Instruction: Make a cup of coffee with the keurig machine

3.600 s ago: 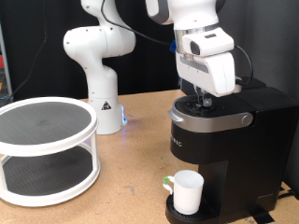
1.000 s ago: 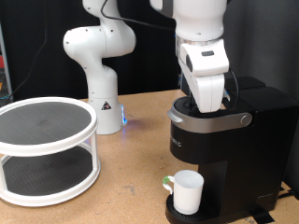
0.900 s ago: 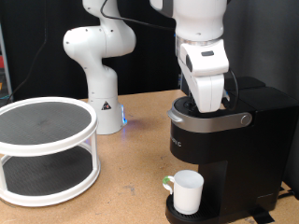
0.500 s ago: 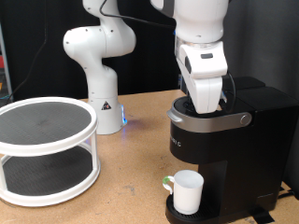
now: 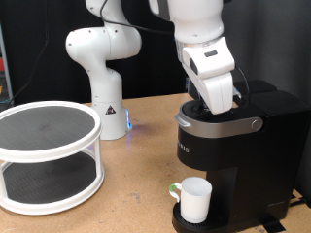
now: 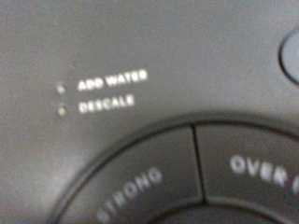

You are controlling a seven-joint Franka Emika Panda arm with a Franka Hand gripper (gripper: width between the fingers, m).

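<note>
Items I can see, exterior view:

1. Round white two-tier shelf (image 5: 49, 155), lower left of the frame, standing on the table; dark mesh-like surface on both tiers.
2. Wooden tabletop (image 5: 136, 194), tan, across the lower half of the frame.
3. Black curtain backdrop (image 5: 39, 49), upper left.
4. Small blue light (image 5: 131, 123), centre of the frame, low above the table.

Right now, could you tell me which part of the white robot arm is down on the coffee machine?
It is the gripper, which sits on top of the keurig machine, at the exterior view's right. The same arm's white base stands on the table behind the round rack.
</note>
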